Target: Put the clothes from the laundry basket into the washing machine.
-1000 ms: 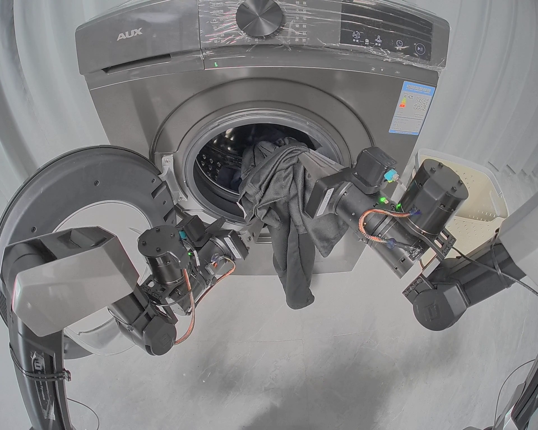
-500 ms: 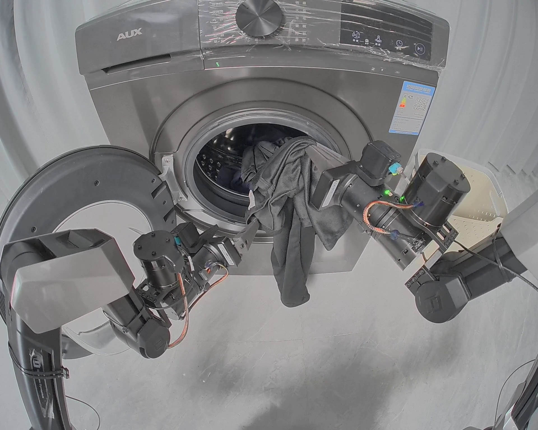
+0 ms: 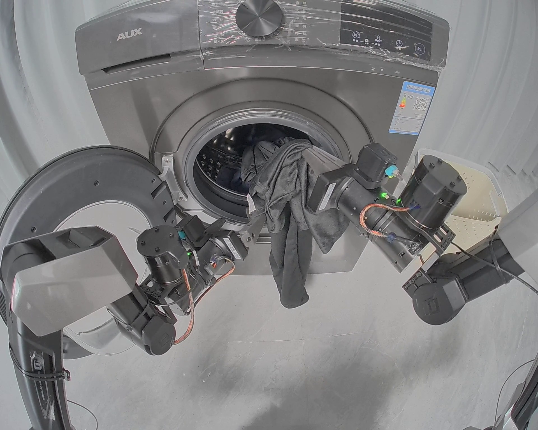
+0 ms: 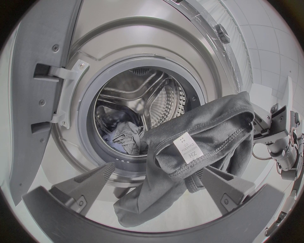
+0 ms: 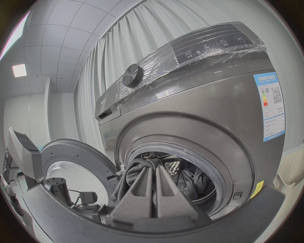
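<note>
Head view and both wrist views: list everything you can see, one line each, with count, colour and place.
washing machine: 1, grey, front-loader facing the robot
door: 1, dark grey, swung open to the robot's left
control knob: 1, dark, top panel
label: 1, blue and white, upper front, right side
dark grey garment: 1, across the drum opening's rim, one end hanging down the front
clothes in drum: number unclear, grey and bluish, low inside the drum
laundry basket: 1, cream, right of the machine, behind the right arm
curtain: pale grey, behind the machine
floor: grey
left gripper: open, below the drum opening, by the hanging garment
right gripper: shut on the dark grey garment at the opening
</note>
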Motion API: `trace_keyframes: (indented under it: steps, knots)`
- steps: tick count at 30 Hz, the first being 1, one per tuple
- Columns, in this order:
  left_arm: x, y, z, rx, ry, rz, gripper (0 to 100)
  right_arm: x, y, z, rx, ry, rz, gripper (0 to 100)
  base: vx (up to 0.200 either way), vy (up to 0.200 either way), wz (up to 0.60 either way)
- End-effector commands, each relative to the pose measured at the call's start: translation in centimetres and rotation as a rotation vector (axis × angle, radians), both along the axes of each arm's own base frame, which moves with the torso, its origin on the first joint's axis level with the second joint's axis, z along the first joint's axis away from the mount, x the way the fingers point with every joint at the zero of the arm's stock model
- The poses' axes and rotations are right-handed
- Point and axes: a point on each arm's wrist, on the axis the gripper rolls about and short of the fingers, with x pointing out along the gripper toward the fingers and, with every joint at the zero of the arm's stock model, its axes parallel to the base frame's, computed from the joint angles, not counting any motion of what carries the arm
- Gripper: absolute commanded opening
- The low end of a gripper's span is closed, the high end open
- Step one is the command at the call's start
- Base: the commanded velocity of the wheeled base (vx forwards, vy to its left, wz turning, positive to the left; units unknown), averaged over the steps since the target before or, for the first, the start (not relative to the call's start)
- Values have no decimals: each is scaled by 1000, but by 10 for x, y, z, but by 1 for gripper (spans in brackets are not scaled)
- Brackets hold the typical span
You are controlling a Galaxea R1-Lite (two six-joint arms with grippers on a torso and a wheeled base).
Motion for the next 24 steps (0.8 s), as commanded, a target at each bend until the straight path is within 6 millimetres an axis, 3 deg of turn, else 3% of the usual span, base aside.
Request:
trace_keyframes:
  steps: [1, 15, 24]
  knots:
    - [6, -6, -2, -5, -17, -5, 100, 0, 2, -2, -2, 4, 3, 0, 0, 0, 0]
    - [18, -17, -10, -13, -34, -19, 100, -2, 5, -3, -5, 8, 14, 0, 0, 0, 0]
    - [21, -21, -4, -33, -58, -27, 100, -3, 6, -4, -6, 9, 17, 0, 0, 0, 0]
